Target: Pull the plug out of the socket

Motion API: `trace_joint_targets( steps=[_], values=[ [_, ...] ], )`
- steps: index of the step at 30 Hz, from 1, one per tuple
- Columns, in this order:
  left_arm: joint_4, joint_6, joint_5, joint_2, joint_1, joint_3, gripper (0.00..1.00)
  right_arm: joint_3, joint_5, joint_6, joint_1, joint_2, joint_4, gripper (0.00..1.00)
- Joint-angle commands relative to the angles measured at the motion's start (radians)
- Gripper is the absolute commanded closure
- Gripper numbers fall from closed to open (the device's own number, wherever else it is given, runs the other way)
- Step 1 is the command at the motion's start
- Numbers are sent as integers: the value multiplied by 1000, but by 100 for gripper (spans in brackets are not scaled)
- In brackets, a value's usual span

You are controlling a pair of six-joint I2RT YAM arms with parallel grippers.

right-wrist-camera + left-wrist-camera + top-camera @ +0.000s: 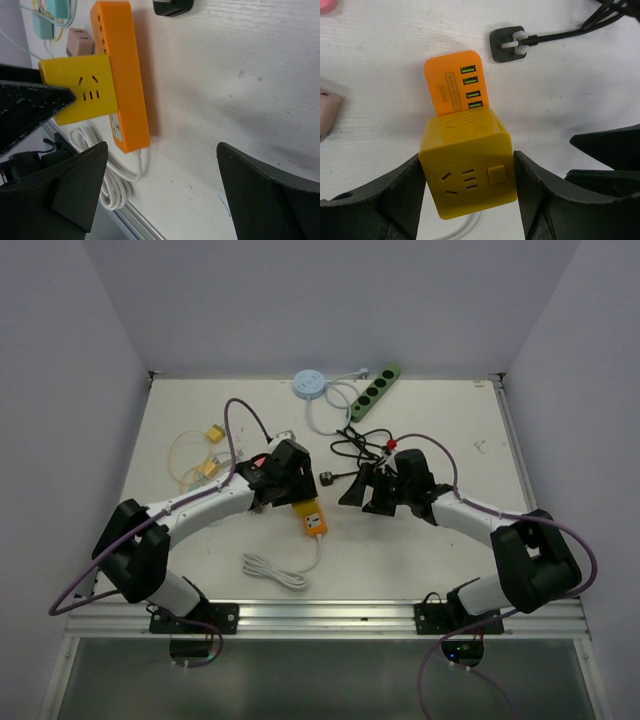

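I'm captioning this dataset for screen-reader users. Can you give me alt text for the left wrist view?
The left gripper clamps a yellow cube adapter by its sides, and the cube sits against an orange power strip with four USB ports. A loose black plug with its cable lies beyond on the white table.

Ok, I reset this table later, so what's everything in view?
cube adapter: one, yellow, on the power strip
power strip: one, orange, mid-table
extension bar: one, green, far edge
round hub: one, pale blue, far edge
flat plug: one, black, beyond the power strip
cord: one, white, coiled near edge
connectors: two, yellow, left side
table: one, white, under everything
left gripper: one, black, closed on the cube adapter
right gripper: one, black, open, empty
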Motion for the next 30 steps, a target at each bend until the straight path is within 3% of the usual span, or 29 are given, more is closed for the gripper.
trace_joint_targets(
  steps=[1, 11, 18, 26, 30],
  values=[
    [239, 45, 58, -107, 27, -52, 100, 9, -124, -23, 21, 25, 125, 7],
    [457, 17, 127, -222, 38, -161, 100, 117, 9, -31, 156, 105, 95, 7],
    [529, -21, 118, -269, 38, -220, 100, 111, 52, 30, 174, 126, 144, 16],
    [604, -41, 112, -295, 36, -261, 100, 95, 26, 104, 217, 171, 236, 33],
    [614, -43, 98, -324, 36, -276, 100, 62, 28, 132, 222, 181, 321, 56]
  ],
)
